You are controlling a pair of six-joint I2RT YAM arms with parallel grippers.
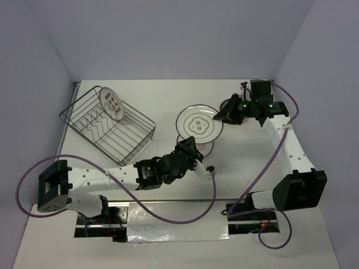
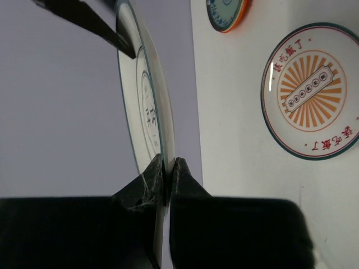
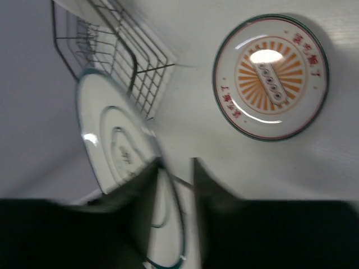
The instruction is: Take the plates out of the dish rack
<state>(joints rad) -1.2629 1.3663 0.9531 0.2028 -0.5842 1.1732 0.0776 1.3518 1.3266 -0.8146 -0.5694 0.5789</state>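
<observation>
A white plate with a teal rim (image 1: 199,124) hangs above the table's middle. My left gripper (image 2: 168,163) is shut on its near rim, and the plate (image 2: 147,106) shows edge-on in the left wrist view. At its right edge, my right gripper (image 3: 173,166) is open, its jaws on either side of the rim (image 3: 112,140) with a gap on one side. The dark wire dish rack (image 1: 106,126) stands at the back left with one white plate with red motifs (image 1: 110,103) upright in it.
A sunburst plate (image 2: 311,98) lies flat on the table, partly under the held plate in the top view (image 1: 206,148). An orange plate with a teal centre (image 2: 226,12) lies behind it, by my right gripper. The rack's corner (image 3: 112,50) shows in the right wrist view.
</observation>
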